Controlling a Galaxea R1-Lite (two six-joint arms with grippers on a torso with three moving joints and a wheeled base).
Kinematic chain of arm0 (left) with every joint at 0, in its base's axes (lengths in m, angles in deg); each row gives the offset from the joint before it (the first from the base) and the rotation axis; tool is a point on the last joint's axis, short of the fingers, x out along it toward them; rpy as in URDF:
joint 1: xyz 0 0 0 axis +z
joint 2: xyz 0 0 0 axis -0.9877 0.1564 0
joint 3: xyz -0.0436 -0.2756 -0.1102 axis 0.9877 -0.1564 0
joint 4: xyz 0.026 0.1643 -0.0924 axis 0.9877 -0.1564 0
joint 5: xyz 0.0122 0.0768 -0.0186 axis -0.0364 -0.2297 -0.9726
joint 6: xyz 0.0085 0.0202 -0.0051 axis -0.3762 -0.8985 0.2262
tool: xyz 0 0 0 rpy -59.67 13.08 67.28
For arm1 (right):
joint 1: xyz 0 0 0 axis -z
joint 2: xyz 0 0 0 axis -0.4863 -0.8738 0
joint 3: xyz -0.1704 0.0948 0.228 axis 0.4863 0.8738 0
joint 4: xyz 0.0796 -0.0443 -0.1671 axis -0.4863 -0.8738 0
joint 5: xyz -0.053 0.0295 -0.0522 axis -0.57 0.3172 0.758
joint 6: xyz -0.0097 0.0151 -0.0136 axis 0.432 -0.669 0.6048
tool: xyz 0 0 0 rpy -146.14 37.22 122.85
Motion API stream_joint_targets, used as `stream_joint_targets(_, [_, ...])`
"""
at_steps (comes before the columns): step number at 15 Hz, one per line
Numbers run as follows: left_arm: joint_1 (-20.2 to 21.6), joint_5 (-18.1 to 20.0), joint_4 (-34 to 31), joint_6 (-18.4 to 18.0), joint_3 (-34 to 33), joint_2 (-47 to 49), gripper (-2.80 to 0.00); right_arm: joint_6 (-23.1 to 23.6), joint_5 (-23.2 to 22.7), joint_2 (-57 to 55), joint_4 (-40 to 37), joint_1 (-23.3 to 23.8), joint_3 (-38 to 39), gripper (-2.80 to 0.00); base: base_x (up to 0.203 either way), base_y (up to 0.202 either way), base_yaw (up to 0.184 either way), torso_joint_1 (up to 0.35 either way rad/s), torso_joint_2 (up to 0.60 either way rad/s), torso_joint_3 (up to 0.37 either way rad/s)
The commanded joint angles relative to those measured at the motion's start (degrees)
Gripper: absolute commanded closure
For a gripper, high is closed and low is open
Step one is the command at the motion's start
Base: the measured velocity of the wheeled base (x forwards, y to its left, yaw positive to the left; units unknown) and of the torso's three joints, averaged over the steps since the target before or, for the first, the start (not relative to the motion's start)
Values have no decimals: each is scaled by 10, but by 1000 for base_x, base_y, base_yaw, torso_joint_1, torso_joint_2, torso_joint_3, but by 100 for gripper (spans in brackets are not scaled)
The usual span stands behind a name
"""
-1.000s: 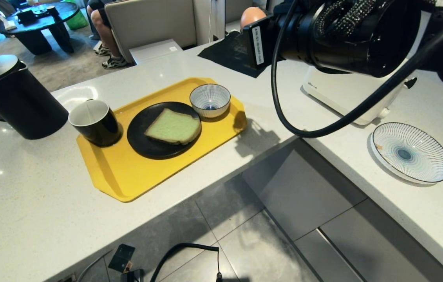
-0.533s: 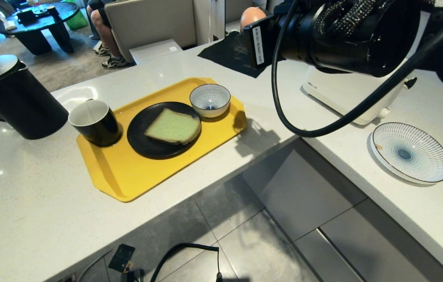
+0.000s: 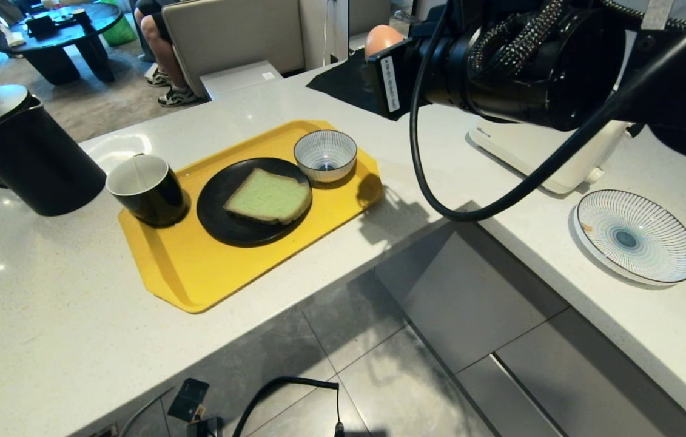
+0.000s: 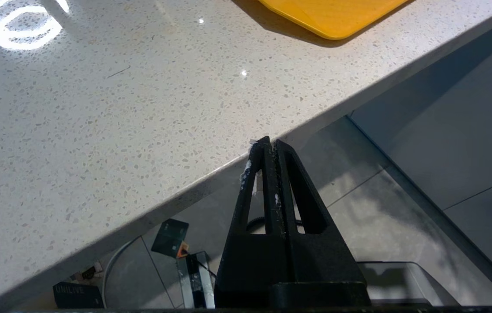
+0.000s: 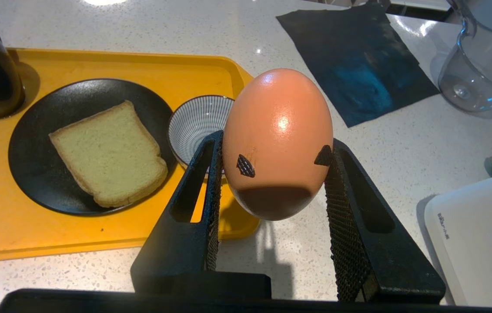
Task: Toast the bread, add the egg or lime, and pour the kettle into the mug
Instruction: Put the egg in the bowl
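Speckled white counter [image 3: 45, 315]; "UNILIVE" box [image 4: 76, 294] on floor. Right gripper [image 5: 272, 174] clamps egg [image 5: 277, 139]; left gripper [image 4: 269, 145] closed, empty.

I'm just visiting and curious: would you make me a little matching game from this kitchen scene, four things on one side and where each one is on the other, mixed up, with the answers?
Things:
1. bread
2. egg
3. mug
4. kettle

Places:
A. on the white counter, off the yellow tray
B. held between the fingers of the right gripper
C. lying on the black plate
D. standing on the tray's end nearest the kettle

Pairs: 1-C, 2-B, 3-D, 4-A
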State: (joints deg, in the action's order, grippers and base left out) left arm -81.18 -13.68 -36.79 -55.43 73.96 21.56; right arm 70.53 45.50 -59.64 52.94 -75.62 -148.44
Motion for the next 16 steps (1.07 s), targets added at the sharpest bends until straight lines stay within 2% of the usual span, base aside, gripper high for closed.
stream_joint_targets(1, [0, 0, 0, 1, -8, 0, 0, 4, 2, -2, 0, 0, 0, 0, 0, 0, 0, 0, 0, 0])
stream_joint_targets(14, [0, 0, 0, 1, -8, 0, 0, -1, 22, 10, -20, 14, 5, 0, 0, 0, 0, 0, 0, 0])
stream_joint_targets(16, [0, 0, 0, 1, -8, 0, 0, -15, 50, 15, -28, 14, 13, 0, 0, 0, 0, 0, 0, 0])
